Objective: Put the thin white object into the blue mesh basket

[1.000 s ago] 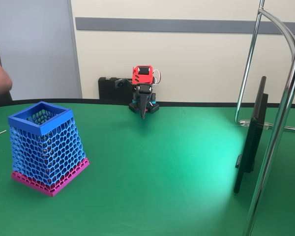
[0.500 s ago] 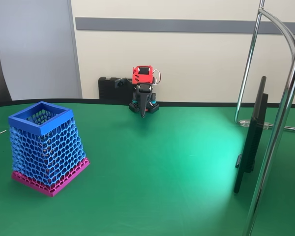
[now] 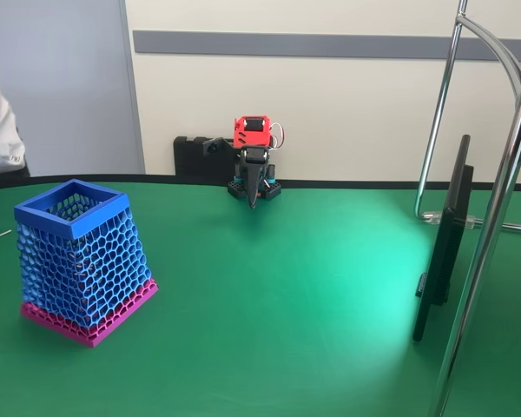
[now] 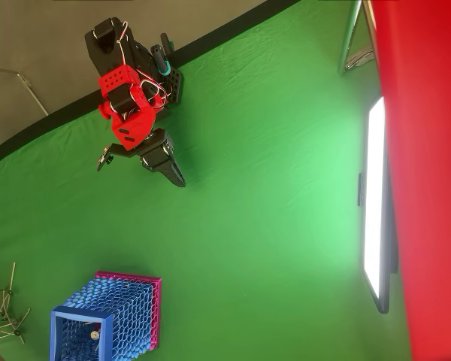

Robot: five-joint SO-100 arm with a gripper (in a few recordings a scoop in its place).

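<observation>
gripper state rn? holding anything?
Gripper: shut, fingers together, nothing between them; it hangs folded near the arm's base, far from the blue mesh basket.

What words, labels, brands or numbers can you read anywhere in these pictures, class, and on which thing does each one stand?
None can be read.
Basket: bare blue mesh, no lettering.
Arm: red and black parts, no label visible.
Screen: glows plain white in the overhead view, edge-on in the fixed view; no text shows.
Sticks beside the basket: too thin to carry any mark that shows.
</observation>
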